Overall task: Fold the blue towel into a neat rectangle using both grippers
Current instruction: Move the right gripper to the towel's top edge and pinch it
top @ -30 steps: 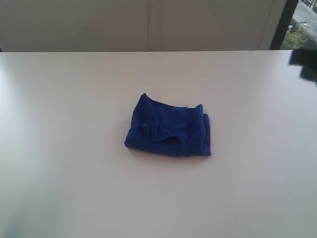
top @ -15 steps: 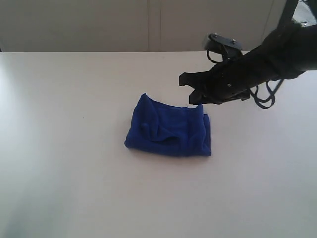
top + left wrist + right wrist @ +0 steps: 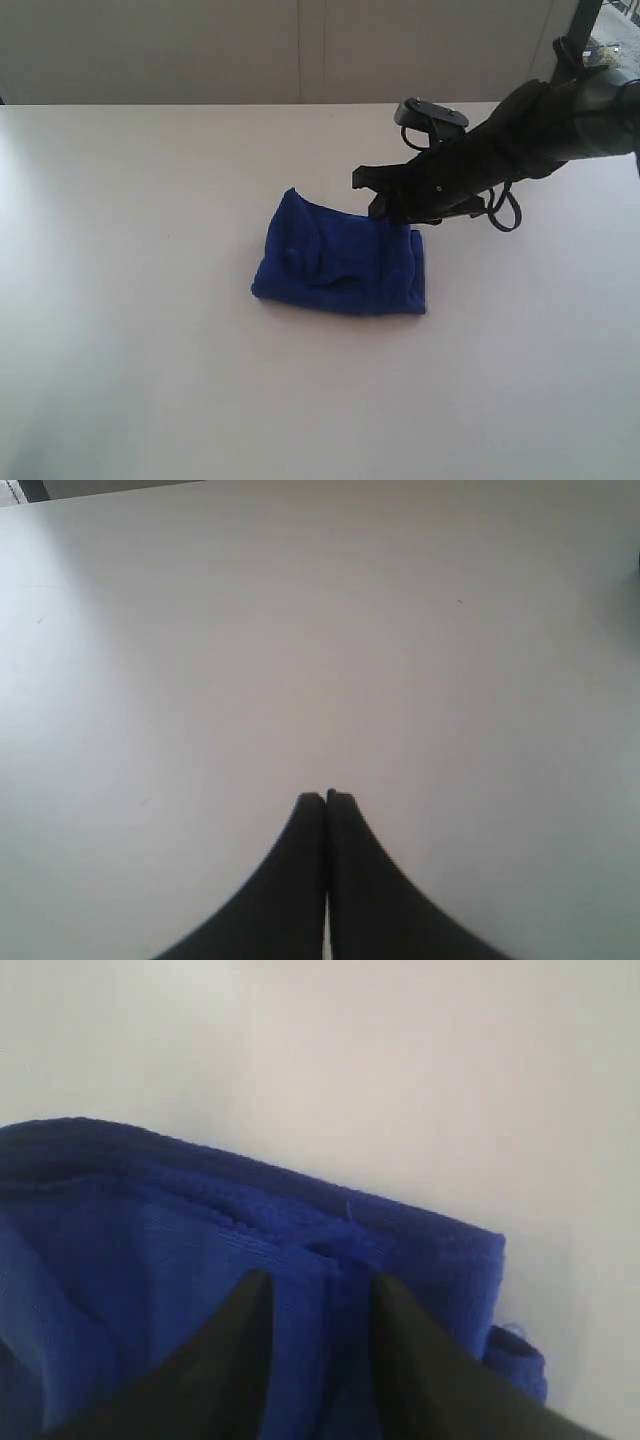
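The bunched blue towel [image 3: 340, 262] lies midway on the table [image 3: 150, 350], the right gripper [image 3: 320, 1285] poised at its one o'clock corner with fingers [image 3: 235, 1360] parted, while the left gripper [image 3: 326, 798] sits pinched shut over the table

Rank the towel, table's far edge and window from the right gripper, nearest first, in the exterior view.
1. The towel, right by the right gripper, just below it.
2. The table's far edge, behind it.
3. The window, beyond the table, upper right.
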You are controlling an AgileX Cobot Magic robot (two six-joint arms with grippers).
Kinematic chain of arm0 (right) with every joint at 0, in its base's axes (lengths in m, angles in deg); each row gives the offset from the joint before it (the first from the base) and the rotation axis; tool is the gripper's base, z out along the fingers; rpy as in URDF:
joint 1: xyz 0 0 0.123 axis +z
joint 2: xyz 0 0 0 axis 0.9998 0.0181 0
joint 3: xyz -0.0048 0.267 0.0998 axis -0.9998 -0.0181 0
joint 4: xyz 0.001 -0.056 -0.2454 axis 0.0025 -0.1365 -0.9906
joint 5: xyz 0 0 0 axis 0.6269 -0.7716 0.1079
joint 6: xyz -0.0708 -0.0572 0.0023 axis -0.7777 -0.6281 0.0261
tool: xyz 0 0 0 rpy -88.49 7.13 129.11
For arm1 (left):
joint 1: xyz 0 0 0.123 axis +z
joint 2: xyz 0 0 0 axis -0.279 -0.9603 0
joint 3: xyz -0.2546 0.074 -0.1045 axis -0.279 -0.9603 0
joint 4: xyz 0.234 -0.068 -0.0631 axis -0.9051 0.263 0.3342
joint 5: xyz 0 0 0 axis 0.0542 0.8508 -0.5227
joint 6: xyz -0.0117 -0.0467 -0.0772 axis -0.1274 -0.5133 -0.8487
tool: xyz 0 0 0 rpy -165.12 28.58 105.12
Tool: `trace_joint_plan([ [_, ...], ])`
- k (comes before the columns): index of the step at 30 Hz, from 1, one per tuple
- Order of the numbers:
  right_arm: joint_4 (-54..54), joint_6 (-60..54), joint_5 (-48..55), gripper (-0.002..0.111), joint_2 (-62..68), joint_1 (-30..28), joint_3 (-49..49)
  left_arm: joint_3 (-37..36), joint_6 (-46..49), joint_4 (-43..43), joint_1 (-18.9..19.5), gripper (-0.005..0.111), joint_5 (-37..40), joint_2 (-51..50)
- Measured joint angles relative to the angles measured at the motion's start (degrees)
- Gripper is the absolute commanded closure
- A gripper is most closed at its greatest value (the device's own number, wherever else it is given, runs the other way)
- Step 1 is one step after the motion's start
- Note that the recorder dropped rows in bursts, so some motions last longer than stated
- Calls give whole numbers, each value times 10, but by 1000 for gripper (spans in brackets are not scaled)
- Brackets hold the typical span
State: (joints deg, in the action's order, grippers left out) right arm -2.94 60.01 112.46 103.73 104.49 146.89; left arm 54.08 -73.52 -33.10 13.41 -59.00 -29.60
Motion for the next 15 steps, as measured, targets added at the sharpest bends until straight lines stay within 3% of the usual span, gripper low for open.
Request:
trace_joint_plan([
  [8,58,-21,1,72,36,0,19,0,0,0,0,107,0,0],
  [15,64,-34,20,98,36,0,22,0,0,0,0,107,0,0],
])
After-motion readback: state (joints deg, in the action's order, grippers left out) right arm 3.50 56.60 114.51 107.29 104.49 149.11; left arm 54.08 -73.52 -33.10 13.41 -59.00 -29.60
